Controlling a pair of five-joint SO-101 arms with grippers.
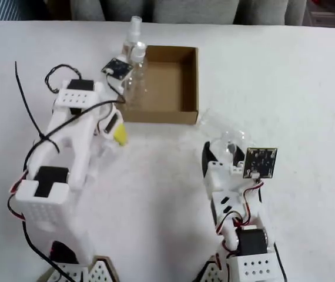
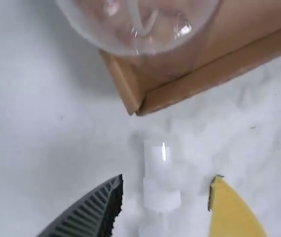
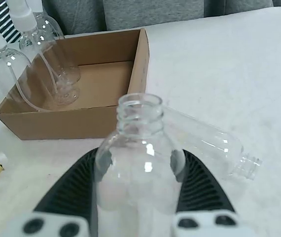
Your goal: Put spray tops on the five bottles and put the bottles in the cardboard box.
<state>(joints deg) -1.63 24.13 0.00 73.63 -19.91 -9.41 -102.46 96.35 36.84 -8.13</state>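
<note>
Right wrist view, hand gripping upright bottle

right end effector grips uncapped bottle | cardboard box behind

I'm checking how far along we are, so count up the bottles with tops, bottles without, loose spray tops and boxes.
Bottles with spray tops: 3
Bottles without tops: 2, the held bottle in the right tool, the lying bottle on the table
Loose spray tops: 1
Cardboard boxes: 1
Total: 7
</note>
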